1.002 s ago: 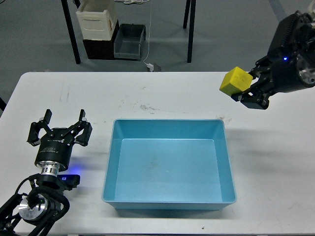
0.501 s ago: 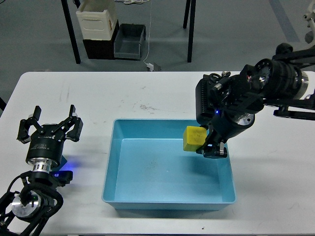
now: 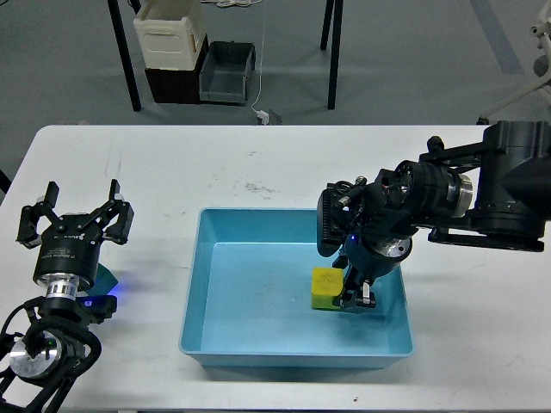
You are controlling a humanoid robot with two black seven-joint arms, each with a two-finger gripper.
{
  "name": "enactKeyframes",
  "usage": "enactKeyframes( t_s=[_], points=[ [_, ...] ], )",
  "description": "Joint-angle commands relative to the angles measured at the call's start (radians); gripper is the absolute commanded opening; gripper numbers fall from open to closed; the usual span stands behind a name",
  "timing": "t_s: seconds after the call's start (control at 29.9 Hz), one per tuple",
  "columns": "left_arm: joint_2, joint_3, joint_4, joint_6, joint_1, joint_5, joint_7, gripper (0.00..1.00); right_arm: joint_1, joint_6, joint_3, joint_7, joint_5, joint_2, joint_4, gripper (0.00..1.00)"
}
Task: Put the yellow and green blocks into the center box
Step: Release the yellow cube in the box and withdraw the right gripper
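1. My right gripper is open beside the yellow block, low inside the blue box
2. My left gripper is spread wide and holds nothing, over the white table left of the box

No readable text anywhere — there's faint white lettering on the left gripper's black body, but it's too small to make out. Nothing legible on the blue box or the table — no labels, no numbers.
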Motion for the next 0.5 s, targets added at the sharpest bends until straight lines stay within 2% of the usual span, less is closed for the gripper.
enactKeyframes(
  t_s=[0.0, 0.17, 0.3, 0.47],
  points=[
    [0.002, -0.001, -0.001, -0.002, -0.001, 0.002, 0.0, 1.0, -0.004, -0.009, 0.005, 0.0, 0.022, -0.003, -0.008, 0.95],
    [0.043, 0.007, -0.003, 0.002, -0.005, 0.008, 0.006, 1.0, -0.007, -0.049, 0.11, 0.0, 0.063, -0.038, -0.011, 0.96],
    [0.136, 0.013, -0.006, 0.002, -0.009, 0.049, 0.009, 1.0, -0.062, -0.178, 0.304, 0.0, 0.13, -0.127, 0.0, 0.96],
    [0.262, 0.015, -0.004, 0.014, -0.046, 0.225, 0.014, 1.0, -0.206, -0.397, 0.506, 0.0, 0.153, -0.147, 0.007, 0.96]
  ],
)
